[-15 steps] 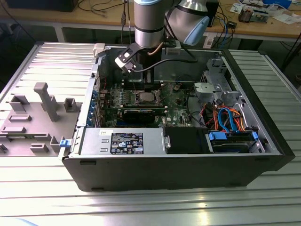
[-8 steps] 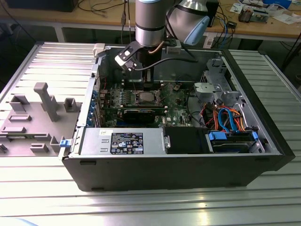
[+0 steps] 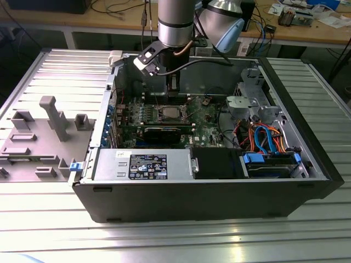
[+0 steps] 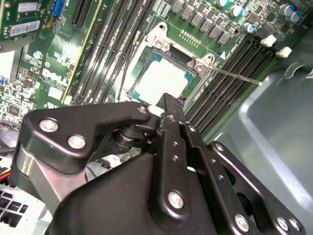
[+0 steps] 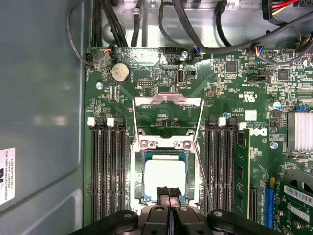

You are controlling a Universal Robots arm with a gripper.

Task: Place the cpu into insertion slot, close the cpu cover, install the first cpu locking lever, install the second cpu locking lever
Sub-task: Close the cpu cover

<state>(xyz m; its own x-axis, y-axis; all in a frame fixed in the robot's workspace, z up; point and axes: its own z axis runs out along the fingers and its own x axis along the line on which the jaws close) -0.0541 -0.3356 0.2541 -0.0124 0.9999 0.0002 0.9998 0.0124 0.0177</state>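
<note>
The cpu (image 5: 165, 177) (image 4: 164, 78), with its silver-grey top up, lies flat inside the insertion slot (image 5: 138, 181) (image 3: 169, 114) on the green board. The cpu cover (image 5: 167, 100), a thin metal frame with a square window, stands swung open and tilted up beyond the slot. A thin locking lever rod (image 5: 203, 174) (image 4: 234, 76) stands free beside the slot. My gripper (image 5: 167, 193) (image 3: 173, 90) hangs just above the near edge of the cpu. Its black fingertips are pressed together and hold nothing.
Long memory slots (image 5: 105, 166) flank the socket on both sides. In the case, a black card (image 3: 162, 133) and a silver power-supply box (image 3: 142, 164) lie in front of the board. Drive bays with blue and orange cables (image 3: 269, 139) fill the exterior view's right. A grey fixture plate (image 3: 38, 137) lies outside the case.
</note>
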